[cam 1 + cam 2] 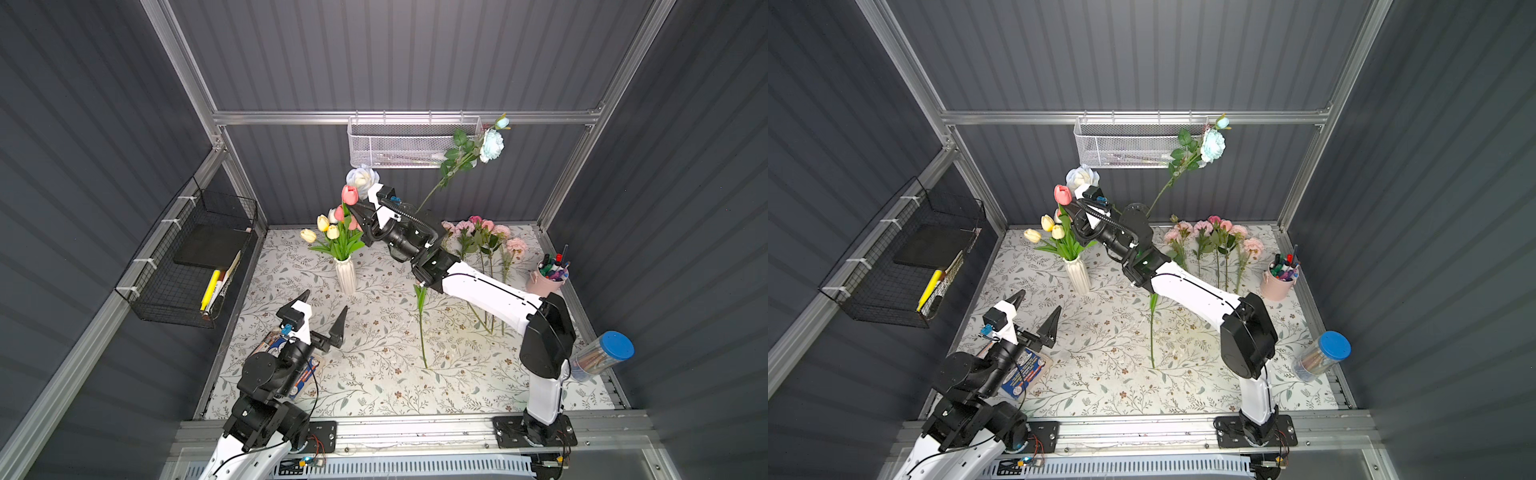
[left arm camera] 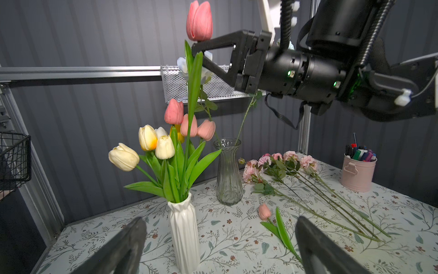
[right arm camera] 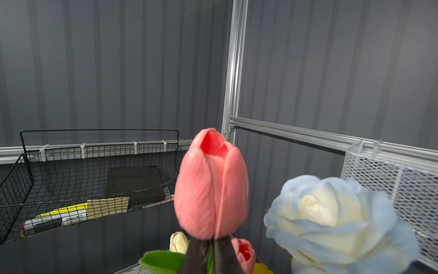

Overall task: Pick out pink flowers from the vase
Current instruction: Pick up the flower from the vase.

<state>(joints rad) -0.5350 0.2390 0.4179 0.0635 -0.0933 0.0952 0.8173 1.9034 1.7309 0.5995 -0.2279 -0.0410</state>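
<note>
My right gripper is shut on the green stem just under a pink tulip, which stands raised above the other blooms in the white ribbed vase; the wrist view shows the tulip right above the gripper. Three more pink tulips stay in the vase with cream and yellow ones. Pink roses lie on the table at the back right, and one pink tulip lies mid-table. My left gripper hangs open and holds nothing, in front of the vase.
A glass vase behind the white one holds pale blue roses. A pink cup of markers and a blue-lidded jar stand at the right edge. A black wire basket and a white mesh basket hang on the walls.
</note>
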